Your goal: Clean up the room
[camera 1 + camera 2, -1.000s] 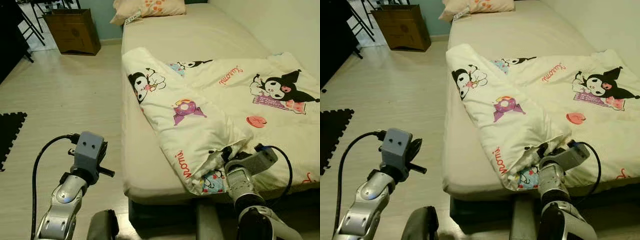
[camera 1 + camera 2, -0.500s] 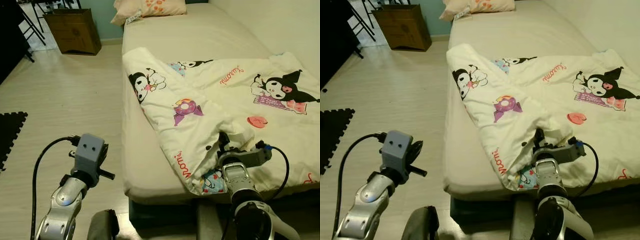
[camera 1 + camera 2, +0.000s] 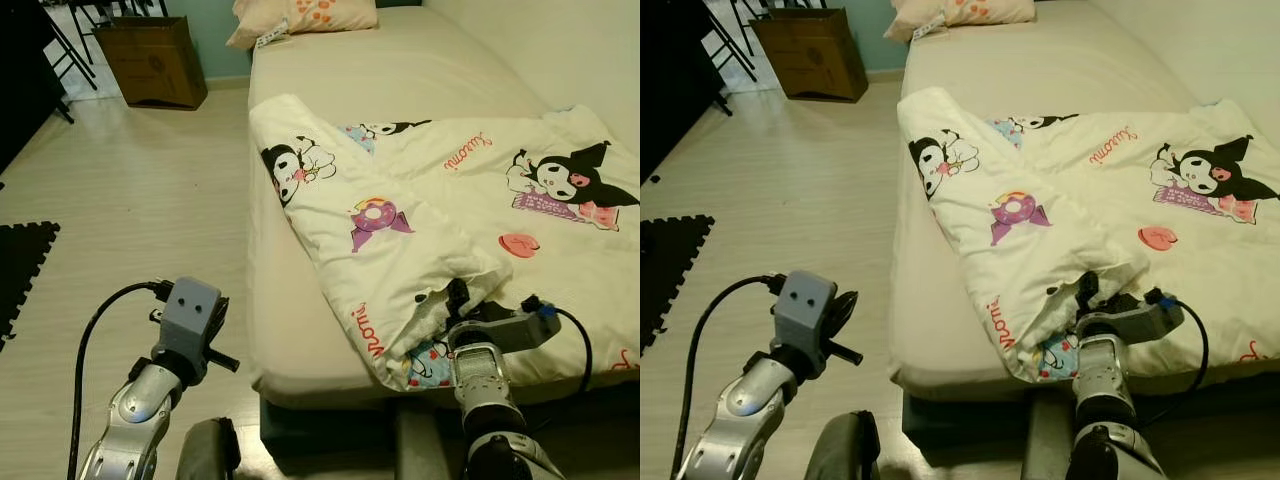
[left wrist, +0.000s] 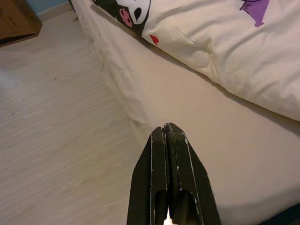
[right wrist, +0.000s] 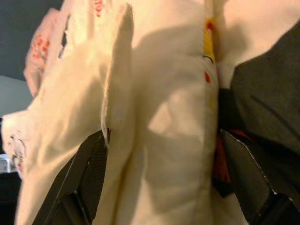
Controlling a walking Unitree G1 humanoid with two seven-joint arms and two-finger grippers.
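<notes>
My left gripper (image 4: 168, 129) hung clenched, holding nothing, lower left over the floor (image 3: 130, 220) beside the bed (image 3: 400, 70). The quilt (image 3: 420, 200) lay crumpled across centre and right of the bed. Lower right, my right gripper (image 3: 458, 297) was at its near corner, fingers (image 5: 82, 176) spread around a fold, not clamped.

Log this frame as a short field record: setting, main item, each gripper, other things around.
setting: bedroom, bed beside a pale wood floor
main item: cartoon-print duvet, rumpled across the bed
right gripper: at the duvet's near edge, open, fabric between its fingers
left gripper: shut, over the floor beside the bed
other: pillow at the head, cardboard box and black mat on the floor
</notes>
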